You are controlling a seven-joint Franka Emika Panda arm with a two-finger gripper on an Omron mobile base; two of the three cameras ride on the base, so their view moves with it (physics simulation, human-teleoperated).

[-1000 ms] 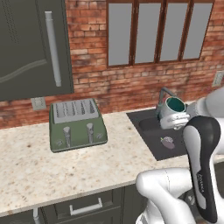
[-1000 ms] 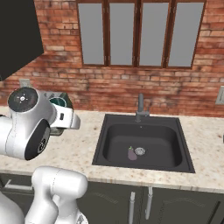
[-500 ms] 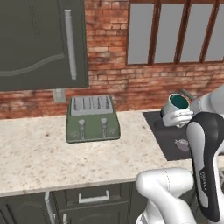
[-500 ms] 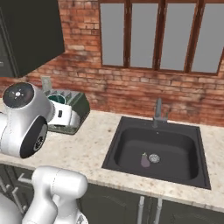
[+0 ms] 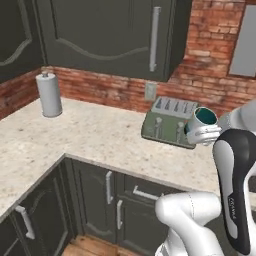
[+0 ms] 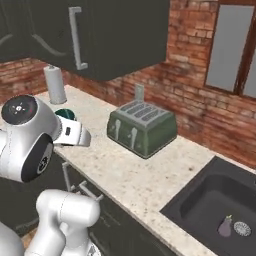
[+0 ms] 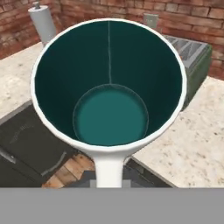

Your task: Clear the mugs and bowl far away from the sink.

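At centre right, the end effector (image 5: 204, 134) grips the teal-lined white mug (image 5: 202, 122) upright beside the green toaster (image 5: 170, 122).

White mug (image 5: 204, 123) beside green toaster (image 5: 169, 123)

Only faint light lettering runs down the robot arm (image 5: 234, 200), too small to read.

The counter (image 5: 95, 135) lies bare between the paper towel roll (image 5: 49, 94) at the far corner and the green toaster (image 5: 169, 124) against the brick wall (dark upper cabinets (image 5: 105, 35) overhang both). Right of the toaster, bare stone runs to the sink (image 6: 215, 205).
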